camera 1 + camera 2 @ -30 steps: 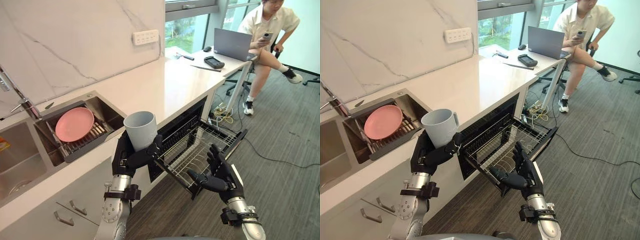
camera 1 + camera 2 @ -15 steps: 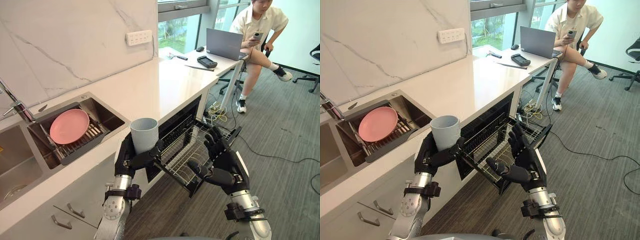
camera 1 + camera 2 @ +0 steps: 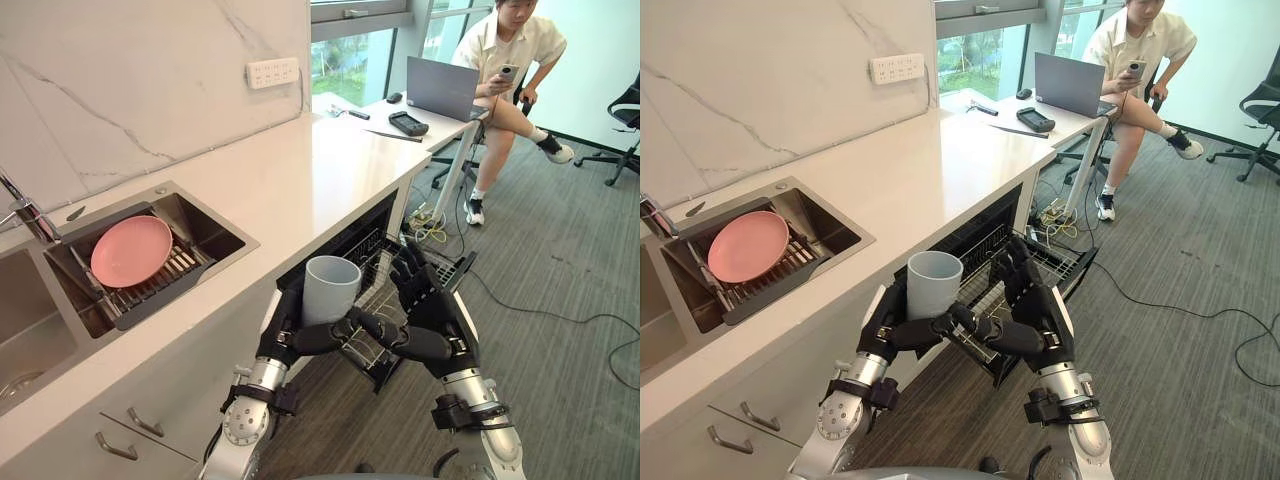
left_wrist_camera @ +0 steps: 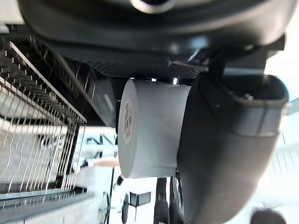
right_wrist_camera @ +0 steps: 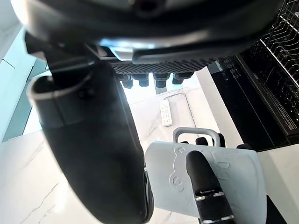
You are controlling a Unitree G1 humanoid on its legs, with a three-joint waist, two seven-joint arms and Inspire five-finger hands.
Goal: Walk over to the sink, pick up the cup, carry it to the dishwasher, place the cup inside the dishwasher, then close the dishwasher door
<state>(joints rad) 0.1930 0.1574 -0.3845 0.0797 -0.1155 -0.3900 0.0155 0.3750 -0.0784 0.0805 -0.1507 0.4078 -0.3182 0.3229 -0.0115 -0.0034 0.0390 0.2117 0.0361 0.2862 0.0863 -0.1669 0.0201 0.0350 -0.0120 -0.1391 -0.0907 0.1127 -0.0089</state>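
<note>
We see the dark left hand (image 3: 297, 337) curled round the lower part of a pale grey cylindrical cup (image 3: 331, 288), its fingers and thumb wrapped about the wall. The cup stands upright with its mouth open to the top. It hangs in the air just in front of the black built-in dishwasher (image 3: 345, 238), over the near corner of the silver wire rack (image 3: 441, 270) that is drawn out from the dishwasher's opening. In the left wrist view the cup's side faces us, with the wire rack beyond it.

The dark right hand (image 3: 437, 326) is over the same rack, just beside the cup on the side away from the dishwasher's opening. Its fingers are straight and spread and it holds nothing. Its thumb reaches towards the left hand's thumb in front of the cup; we cannot tell whether they touch.

Above the dishwasher runs the white stone countertop (image 3: 300, 165). Along it, well apart from the dishwasher, a round pink plate (image 3: 130, 250) lies in the steel sink (image 3: 212, 218). Beyond the dishwasher's far side a person (image 3: 505, 45) sits at a desk with a grey laptop (image 3: 445, 90).
</note>
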